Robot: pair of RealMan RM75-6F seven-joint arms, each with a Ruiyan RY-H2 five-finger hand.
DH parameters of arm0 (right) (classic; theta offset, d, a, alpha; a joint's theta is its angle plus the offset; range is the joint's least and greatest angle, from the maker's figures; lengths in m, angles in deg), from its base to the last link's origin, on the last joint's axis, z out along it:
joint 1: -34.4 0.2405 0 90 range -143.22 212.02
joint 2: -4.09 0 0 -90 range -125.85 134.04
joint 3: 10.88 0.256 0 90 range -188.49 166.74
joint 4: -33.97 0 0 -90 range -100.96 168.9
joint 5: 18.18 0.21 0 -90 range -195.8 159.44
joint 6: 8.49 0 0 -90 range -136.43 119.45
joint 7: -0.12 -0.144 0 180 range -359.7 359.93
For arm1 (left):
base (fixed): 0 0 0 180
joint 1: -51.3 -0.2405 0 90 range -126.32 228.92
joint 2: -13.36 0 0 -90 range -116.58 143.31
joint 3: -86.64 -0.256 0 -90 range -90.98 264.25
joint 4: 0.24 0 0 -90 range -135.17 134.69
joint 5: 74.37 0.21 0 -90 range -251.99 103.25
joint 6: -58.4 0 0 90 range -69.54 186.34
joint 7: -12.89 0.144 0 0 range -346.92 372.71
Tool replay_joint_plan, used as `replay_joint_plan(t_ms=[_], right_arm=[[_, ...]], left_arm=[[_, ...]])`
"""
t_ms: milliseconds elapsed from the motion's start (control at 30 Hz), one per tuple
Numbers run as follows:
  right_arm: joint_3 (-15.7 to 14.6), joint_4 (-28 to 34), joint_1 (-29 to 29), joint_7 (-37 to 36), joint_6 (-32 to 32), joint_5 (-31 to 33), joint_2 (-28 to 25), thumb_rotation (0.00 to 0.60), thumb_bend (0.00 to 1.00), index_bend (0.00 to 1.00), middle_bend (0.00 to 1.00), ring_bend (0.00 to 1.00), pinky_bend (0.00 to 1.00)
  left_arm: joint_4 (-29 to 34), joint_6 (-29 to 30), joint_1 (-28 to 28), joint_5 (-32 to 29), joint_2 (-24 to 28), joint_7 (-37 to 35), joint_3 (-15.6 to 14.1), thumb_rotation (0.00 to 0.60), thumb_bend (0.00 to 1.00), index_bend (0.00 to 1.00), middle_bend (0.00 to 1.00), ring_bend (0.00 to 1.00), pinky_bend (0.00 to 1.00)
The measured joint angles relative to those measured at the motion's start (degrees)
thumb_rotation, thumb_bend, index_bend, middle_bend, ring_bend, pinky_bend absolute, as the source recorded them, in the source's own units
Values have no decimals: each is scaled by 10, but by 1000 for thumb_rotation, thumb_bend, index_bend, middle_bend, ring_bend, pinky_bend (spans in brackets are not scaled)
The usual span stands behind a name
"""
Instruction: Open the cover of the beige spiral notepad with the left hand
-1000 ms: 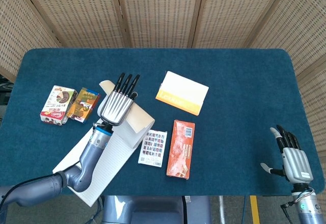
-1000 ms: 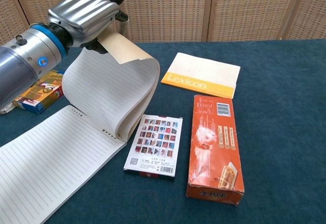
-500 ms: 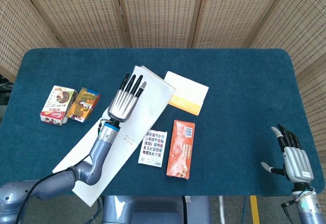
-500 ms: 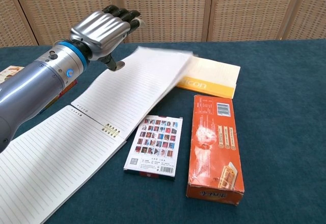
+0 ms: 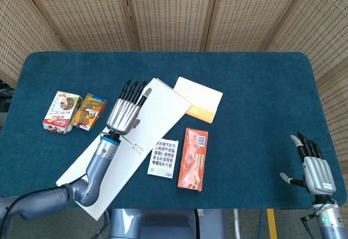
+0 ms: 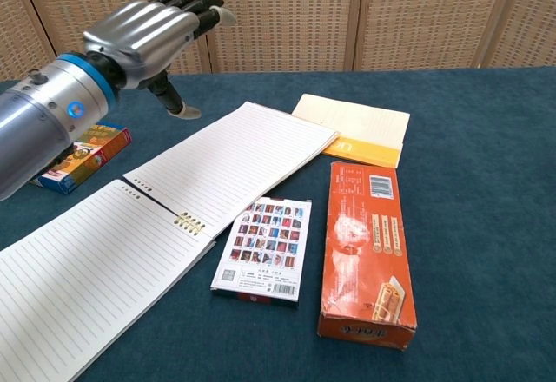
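Beige spiral-bound lined paper notepad (image 6: 174,217) now lies flat open, cover flipped over; silver left hand (image 6: 143,35) lifted clear, fingers apart, empty. Task looks done.

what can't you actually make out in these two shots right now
- Beige cover of the notepad: both views show only lined pages.
- Notepad's near corner: cut off by the bottom and left edges in the chest view.
- Yellow book: the flipped page overlaps its left end, hiding its title.
- Right hand: outside the chest view.
- Snack boxes: print too small in the head view; the left hand and forearm block them in the chest view.
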Motion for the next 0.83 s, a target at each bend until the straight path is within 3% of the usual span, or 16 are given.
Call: replay_joint_plan(t_ms=[200, 433, 567, 833], right_arm=[[-1, 1, 0, 13, 1, 0, -1, 600, 2, 0, 0, 0, 0], [-1, 2, -2, 29, 8, -3, -1, 600, 2, 0, 0, 0, 0], [-3, 2, -2, 36, 10, -7, 1, 600, 2, 0, 0, 0, 0], [-4, 3, -5, 48, 18, -10, 3, 600, 2, 0, 0, 0, 0]], left_arm=[[132, 47, -67, 6, 76, -12, -45, 600, 0, 0, 0, 0, 0], [262, 119, -185, 46, 194, -24, -176, 600, 0, 0, 0, 0, 0], [275, 161, -233, 89, 214, -49, -220, 600, 0, 0, 0, 0, 0], [225, 238, -297, 172, 220, -103, -254, 600, 0, 0, 0, 0, 0]])
